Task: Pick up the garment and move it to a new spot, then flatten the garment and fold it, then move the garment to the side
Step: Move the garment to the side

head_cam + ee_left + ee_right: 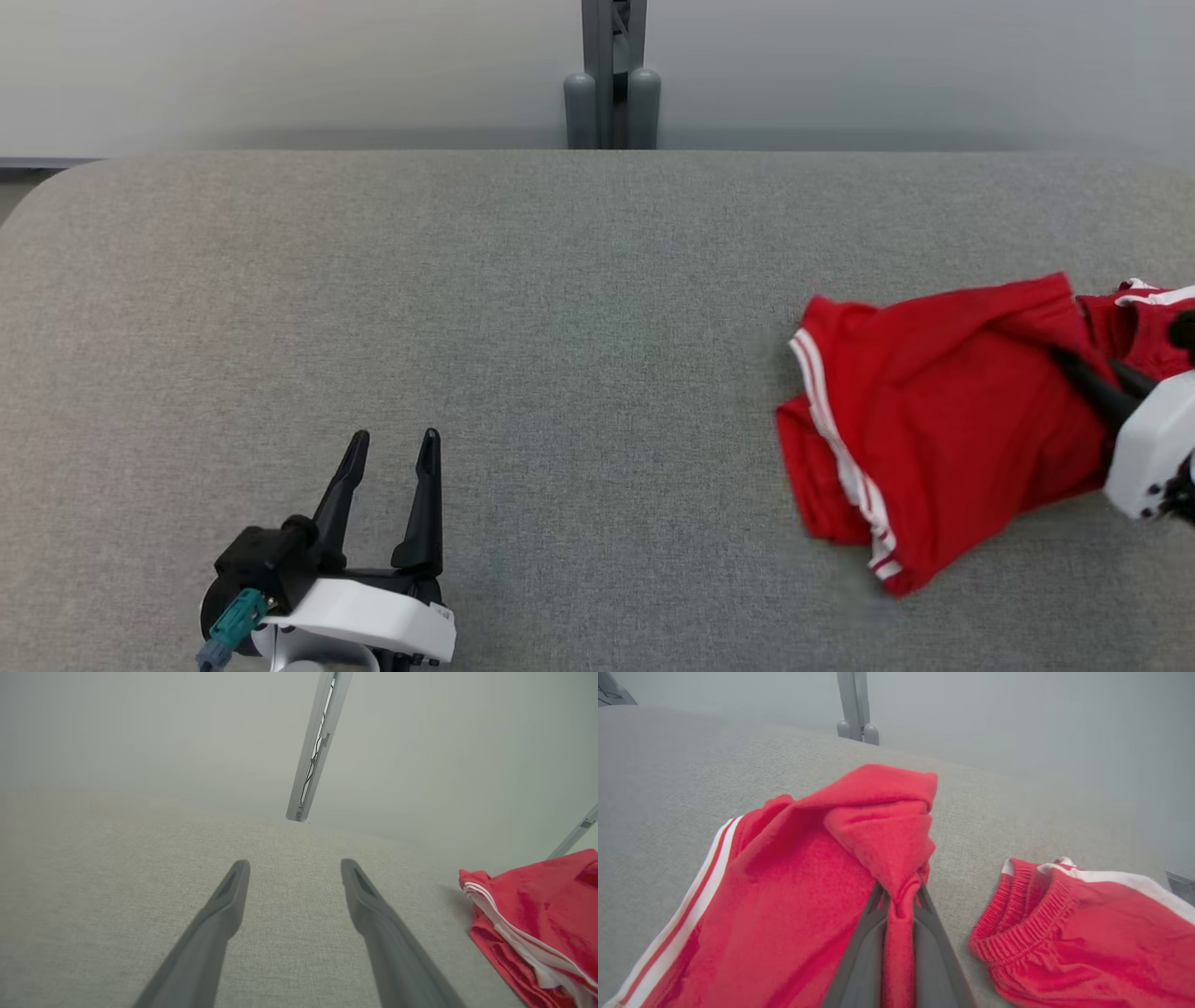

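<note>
The garment [934, 411] is a pair of red shorts with white side stripes, crumpled at the right of the grey table [523, 308]. My right gripper [1074, 359] reaches in from the right edge and is shut on a pinched fold of the garment [882, 858], which bunches up between the fingers [861, 952]. The elastic waistband [1017, 910] of another red garment lies to the right of that grip. My left gripper [392, 443] rests open at the lower left, well away from the cloth. In the left wrist view the open left gripper [294, 868] holds nothing, with the garment [537, 914] off to its right.
A grey metal post [611, 75] stands behind the table's far edge at the middle. The table's rounded left corner [56, 187] shows at the upper left. Bare cloth surface stretches between the two grippers.
</note>
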Controlling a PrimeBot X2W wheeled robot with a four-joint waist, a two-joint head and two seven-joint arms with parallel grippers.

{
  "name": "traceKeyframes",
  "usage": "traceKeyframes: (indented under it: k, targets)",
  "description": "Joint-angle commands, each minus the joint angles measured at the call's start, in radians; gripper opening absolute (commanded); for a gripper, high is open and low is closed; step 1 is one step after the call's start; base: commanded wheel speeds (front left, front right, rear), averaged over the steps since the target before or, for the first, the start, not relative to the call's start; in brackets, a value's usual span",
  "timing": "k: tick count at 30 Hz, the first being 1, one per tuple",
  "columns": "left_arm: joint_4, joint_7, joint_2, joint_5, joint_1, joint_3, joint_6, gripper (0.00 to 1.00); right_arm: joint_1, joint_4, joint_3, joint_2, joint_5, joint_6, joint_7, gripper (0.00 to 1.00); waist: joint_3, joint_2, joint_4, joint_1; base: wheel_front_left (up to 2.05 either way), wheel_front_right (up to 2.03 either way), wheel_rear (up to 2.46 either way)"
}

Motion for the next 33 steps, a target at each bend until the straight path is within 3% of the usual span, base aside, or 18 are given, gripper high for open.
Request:
traceKeyframes:
  k: [1,15,24,33]
  targets:
    - [-0.002,-0.004,0.004,-0.007,-0.028,-0.001,0.003,1.00,-0.018,0.003,-0.016,-0.024,-0.001,0.000,0.006,0.00,0.021,0.0000,-0.009,0.0000,0.00,0.00,0.00]
    - [-0.010,-0.004,0.004,-0.035,-0.097,-0.024,0.009,1.00,-0.015,0.088,-0.235,-0.301,-0.081,0.000,0.026,0.00,0.158,0.0000,-0.007,0.0000,0.00,0.00,0.00]
    - [-0.012,-0.004,0.004,-0.029,-0.135,-0.028,0.004,1.00,0.009,0.203,-0.339,-0.278,-0.215,0.000,-0.006,0.00,0.234,0.0000,-0.013,0.0000,0.00,0.00,0.00]
    - [-0.005,-0.004,0.004,-0.013,-0.168,-0.021,-0.007,1.00,-0.006,0.372,-0.427,-0.186,-0.419,0.000,-0.056,0.00,0.298,0.0000,-0.011,0.0000,0.00,0.00,0.00]
